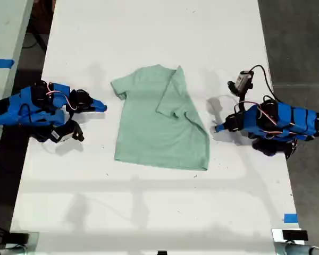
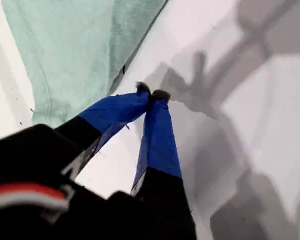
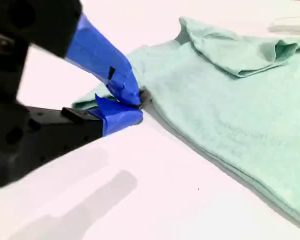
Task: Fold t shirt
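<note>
White counter [image 1: 149,212] carries the t shirt [image 1: 149,133] at its middle, one side already folded in; our first hand [image 2: 151,92] and second hand [image 3: 140,100] rest closed, empty, flanking it

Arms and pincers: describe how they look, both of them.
My first arm and my second arm are blue shells with black motor blocks and red-and-white cables. My first pincer has two tapering blue fingers with dark tips; my second pincer looks alike.
</note>
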`<move>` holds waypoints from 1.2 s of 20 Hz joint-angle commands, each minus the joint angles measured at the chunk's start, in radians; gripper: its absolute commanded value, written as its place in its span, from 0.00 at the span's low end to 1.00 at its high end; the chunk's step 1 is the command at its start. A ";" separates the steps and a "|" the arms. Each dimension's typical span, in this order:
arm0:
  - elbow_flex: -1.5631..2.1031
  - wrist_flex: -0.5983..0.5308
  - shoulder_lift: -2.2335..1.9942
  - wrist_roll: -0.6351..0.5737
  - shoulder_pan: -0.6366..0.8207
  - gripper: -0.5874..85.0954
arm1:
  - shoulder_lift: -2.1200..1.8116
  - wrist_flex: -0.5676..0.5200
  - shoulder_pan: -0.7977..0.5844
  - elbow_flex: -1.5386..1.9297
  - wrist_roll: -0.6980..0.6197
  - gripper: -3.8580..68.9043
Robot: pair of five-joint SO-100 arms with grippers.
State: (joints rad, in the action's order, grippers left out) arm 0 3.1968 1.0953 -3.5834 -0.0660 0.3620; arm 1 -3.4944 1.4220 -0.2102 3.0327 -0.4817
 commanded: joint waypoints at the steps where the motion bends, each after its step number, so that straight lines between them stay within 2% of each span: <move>1: -0.043 0.026 -0.002 0.187 0.017 0.00 | -0.006 -0.031 0.015 0.051 0.014 0.07; 4: -0.163 0.025 0.094 0.216 0.043 0.00 | -0.006 -0.031 0.005 0.051 0.012 0.07; 7: -0.430 0.011 0.543 0.219 0.054 0.00 | -0.006 -0.031 0.002 0.051 0.014 0.07; 8: -0.557 0.026 0.712 0.186 0.063 0.00 | -0.006 -0.031 0.000 0.051 0.014 0.07; 10: -0.836 0.120 1.045 0.029 0.169 0.03 | -0.006 -0.031 -0.002 0.051 0.012 0.07; 12: -1.100 0.239 1.347 -0.080 0.259 0.22 | -0.006 -0.031 0.003 0.052 0.012 0.07; 14: -1.250 0.285 1.545 -0.181 0.350 0.33 | -0.006 -0.031 0.005 0.052 0.011 0.07; 16: -1.344 0.259 1.640 -0.313 0.431 0.35 | -0.006 -0.031 0.005 0.052 0.009 0.07; 19: -1.565 0.307 1.881 -0.460 0.509 0.35 | -0.006 -0.031 0.006 0.052 0.008 0.07; 24: -1.640 0.278 2.125 -0.494 0.482 0.35 | -0.006 -0.031 0.006 0.052 0.008 0.07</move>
State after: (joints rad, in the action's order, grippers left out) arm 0 1.6168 1.3806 -1.4680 -0.5461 0.8606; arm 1 -3.4944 1.4159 -0.2102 3.0327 -0.4755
